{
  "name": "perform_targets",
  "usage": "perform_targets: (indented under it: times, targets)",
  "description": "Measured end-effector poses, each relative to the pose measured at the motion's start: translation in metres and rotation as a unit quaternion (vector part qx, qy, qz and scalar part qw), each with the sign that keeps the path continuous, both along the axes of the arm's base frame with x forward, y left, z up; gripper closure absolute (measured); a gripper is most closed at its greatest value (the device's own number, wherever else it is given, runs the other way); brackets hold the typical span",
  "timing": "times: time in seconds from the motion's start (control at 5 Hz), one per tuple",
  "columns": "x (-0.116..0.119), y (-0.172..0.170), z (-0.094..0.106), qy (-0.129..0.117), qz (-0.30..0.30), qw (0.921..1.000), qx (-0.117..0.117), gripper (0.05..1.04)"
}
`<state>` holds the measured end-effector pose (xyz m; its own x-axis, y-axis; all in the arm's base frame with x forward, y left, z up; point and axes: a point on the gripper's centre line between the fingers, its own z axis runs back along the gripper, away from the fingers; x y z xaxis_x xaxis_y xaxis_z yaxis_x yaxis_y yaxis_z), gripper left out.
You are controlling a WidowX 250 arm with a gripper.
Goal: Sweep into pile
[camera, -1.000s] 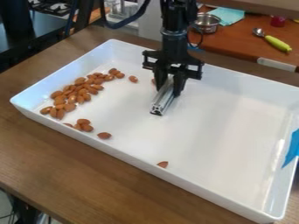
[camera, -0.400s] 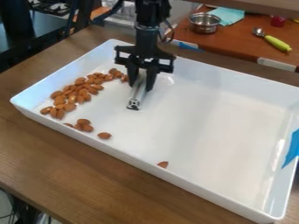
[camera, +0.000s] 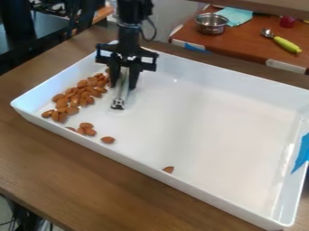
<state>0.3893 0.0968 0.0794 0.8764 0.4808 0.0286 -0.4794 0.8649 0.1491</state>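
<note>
The black gripper (camera: 124, 81) hangs over the left part of the white tray (camera: 199, 131), shut on a silver metal bar (camera: 120, 92) that lies low along the tray floor. Just left of the bar is a loose pile of almonds (camera: 75, 97), spread along the tray's left side; its upper end is partly hidden by the gripper. Several almonds (camera: 87, 128) lie below the pile near the front-left wall. One almond (camera: 108, 140) sits a little to their right, and another almond (camera: 168, 169) lies alone by the front wall.
Raised walls surround the tray on a wooden table (camera: 72, 180). Blue tape (camera: 301, 153) is stuck on the right wall. Behind, a metal pot (camera: 211, 23), a teal cloth (camera: 235, 16) and a green-handled utensil (camera: 287, 44) rest on another surface.
The gripper and metal bar have moved left across the tray to the pile. Almonds at the pile's upper end were pushed left and bunched closer; the front ones have not moved.
</note>
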Motion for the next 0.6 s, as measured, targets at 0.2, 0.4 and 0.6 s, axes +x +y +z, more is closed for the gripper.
perform_targets:
  times: [0.2,0.4,0.6]
  targets:
    - [-0.003,0.008,0.001,0.005,0.027,0.9995,0.014,0.703]
    - [-0.007,0.014,0.001,0.005,0.056,0.9975,0.043,0.703]
    - [-0.022,-0.003,0.007,0.009,0.048,0.9980,0.041,0.703]
